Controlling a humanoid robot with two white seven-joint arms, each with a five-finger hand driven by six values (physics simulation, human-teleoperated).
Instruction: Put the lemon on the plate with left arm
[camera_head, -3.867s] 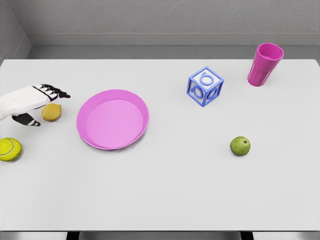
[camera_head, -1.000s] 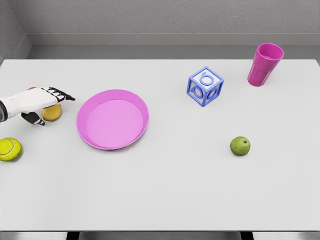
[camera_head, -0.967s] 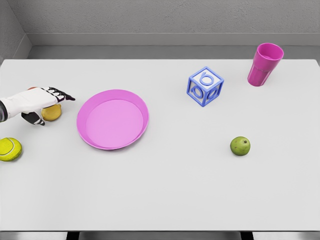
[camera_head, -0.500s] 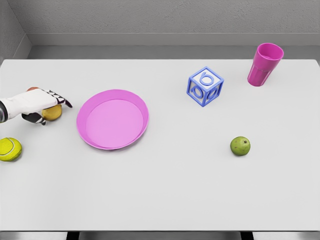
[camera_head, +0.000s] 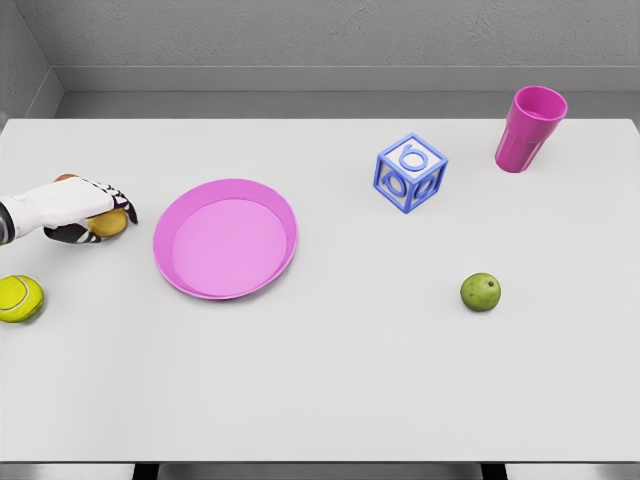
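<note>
From the head view we see the left hand (camera_head: 75, 208) reaching in from the left edge of the white counter (camera_head: 330, 380), its fingers (camera_head: 118, 200) curled over the top of the lemon (camera_head: 108, 224) and the thumb tucked under its near side, so the hand grips the fruit. The lemon sits low at the counter surface; we cannot tell whether it is lifted clear. It lies just left of the pink plate (camera_head: 226, 240), not touching its rim. A tennis ball (camera_head: 20, 298) rests nearer to us at the left edge, apart from the hand. Toward the right, a blue open-frame cube (camera_head: 410, 173) stands on the counter, a magenta cup (camera_head: 529, 129) stands upright near the far right corner, and a green lime (camera_head: 481, 292) lies alone, well apart from the plate.
</note>
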